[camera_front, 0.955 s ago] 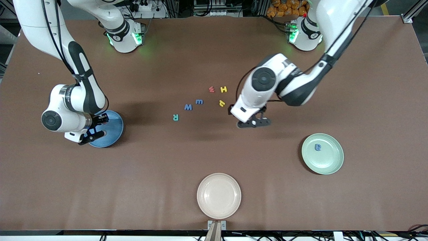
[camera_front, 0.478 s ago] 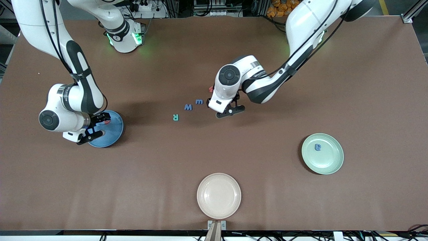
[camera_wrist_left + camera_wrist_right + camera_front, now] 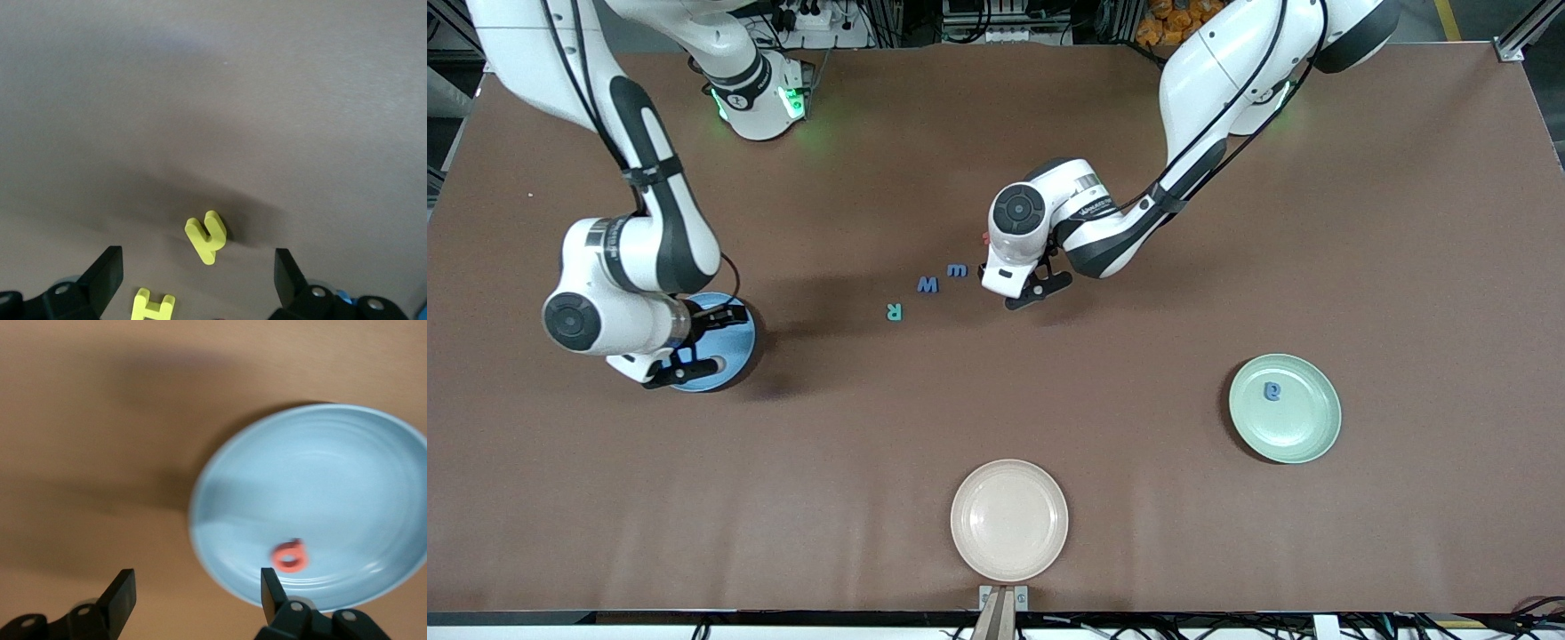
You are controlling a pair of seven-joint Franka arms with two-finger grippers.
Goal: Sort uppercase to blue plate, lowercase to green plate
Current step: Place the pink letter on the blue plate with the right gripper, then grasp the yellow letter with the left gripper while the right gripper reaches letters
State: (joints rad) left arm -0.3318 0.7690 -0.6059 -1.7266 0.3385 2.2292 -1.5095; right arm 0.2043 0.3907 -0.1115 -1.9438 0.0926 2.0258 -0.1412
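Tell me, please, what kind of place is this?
Probably a robotics lab: two white arms work at a brown table, sorting foam letters onto a blue plate and a green plate, with cables and equipment racks along the table's edge.

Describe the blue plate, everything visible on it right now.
The blue plate is round, shallow and light blue, with a smooth, plastic-looking surface and a low raised rim. It sits flat on the brown table, toward the right arm's end. A small red Q lies in it near the rim, apart from the gripper. The right gripper hangs over its edge with fingers open, holding nothing. In the front view the right arm covers much of the plate, so only part of its rim shows.
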